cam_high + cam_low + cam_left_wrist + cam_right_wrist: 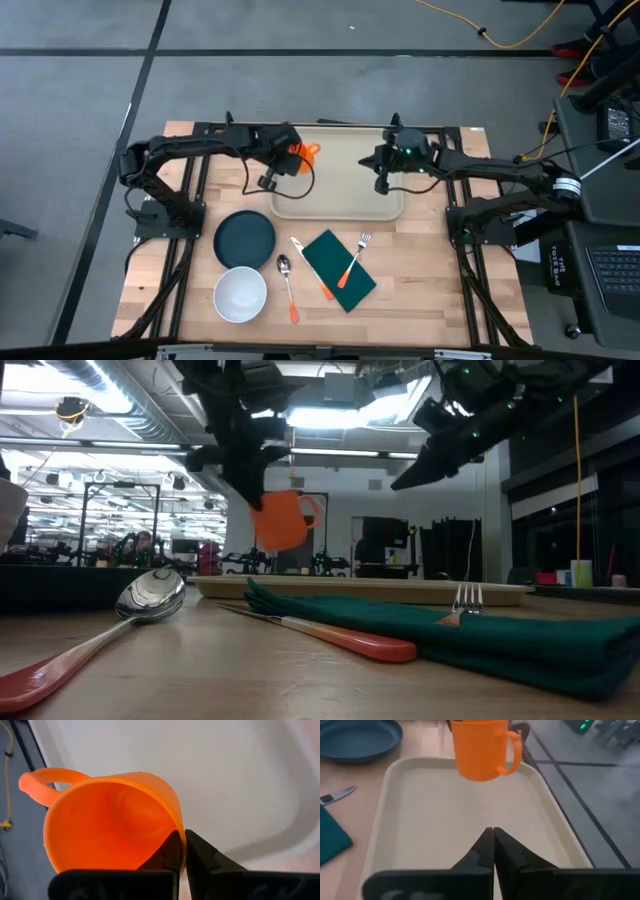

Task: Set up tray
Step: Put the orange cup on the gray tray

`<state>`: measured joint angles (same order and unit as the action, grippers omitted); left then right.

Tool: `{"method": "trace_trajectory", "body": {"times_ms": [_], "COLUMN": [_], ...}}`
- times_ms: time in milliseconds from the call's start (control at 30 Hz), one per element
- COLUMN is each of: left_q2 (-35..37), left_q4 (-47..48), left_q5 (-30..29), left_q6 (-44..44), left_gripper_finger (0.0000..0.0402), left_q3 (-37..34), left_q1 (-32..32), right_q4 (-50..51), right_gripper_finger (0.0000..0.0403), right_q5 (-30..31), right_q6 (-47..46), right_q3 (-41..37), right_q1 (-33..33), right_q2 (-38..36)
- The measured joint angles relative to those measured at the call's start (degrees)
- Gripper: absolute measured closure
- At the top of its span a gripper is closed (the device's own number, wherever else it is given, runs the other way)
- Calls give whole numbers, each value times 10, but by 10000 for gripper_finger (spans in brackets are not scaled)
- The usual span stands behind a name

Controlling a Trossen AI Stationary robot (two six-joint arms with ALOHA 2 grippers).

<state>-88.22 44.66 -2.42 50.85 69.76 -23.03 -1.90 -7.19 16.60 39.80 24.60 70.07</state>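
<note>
Now your left gripper (pixel 180 851) is pinching the orange cup (pixel 112 822) by its rim above the tray (pixel 340 195); your right gripper (pixel 493 847) is hovering over the tray, fingers closed and empty.

mug (pixel 306 153) above tray (pixel 340 200), plate (pixel 245 238) beside

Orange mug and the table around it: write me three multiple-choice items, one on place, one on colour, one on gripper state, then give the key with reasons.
1. Where is the orange mug?
A. Standing on the blue plate
B. Held in the air above the tray
C. Lying on the green napkin

2. What colour is the bowl beside the spoon?
A. White
B. Orange
C. Green

3. How is the right gripper?
A. Clamped on the fork
B. Wide open
C. Shut, holding nothing

Key: 1 B, the left gripper pinches its rim clear of the tray; 2 A, the high view shows it white; 3 C, its fingers meet over bare tray.
</note>
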Motion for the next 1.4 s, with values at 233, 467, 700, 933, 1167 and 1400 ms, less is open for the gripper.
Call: {"method": "trace_trajectory", "body": {"times_ms": [233,467,700,933,1167,1400], "left_q2": [-9,-10,-35,-102,-174,-216], "left_q4": [34,29,13,47,133,169], "left_q5": [46,70,71,73,101,58], "left_q6": [47,79,103,157,185,243], "left_gripper_finger": [400,400,400,400,400,400], "left_q3": [57,81,83,137,241,266], "left_q1": [-61,-116,-138,-154,-191,-199], "right_q4": [-37,-47,-48,-59,-61,-61], "right_gripper_finger": [392,394,398,394,393,392], "right_q5": [-5,-5,-5,-5,-5,-4], "right_q6": [-1,-11,-14,-15,-13,-13], "right_q3": [-13,-13,-13,-12,-12,-12], "right_q1": [0,1,1,1,1,2], "right_q2": [-5,-5,-5,-5,-5,-5]}}
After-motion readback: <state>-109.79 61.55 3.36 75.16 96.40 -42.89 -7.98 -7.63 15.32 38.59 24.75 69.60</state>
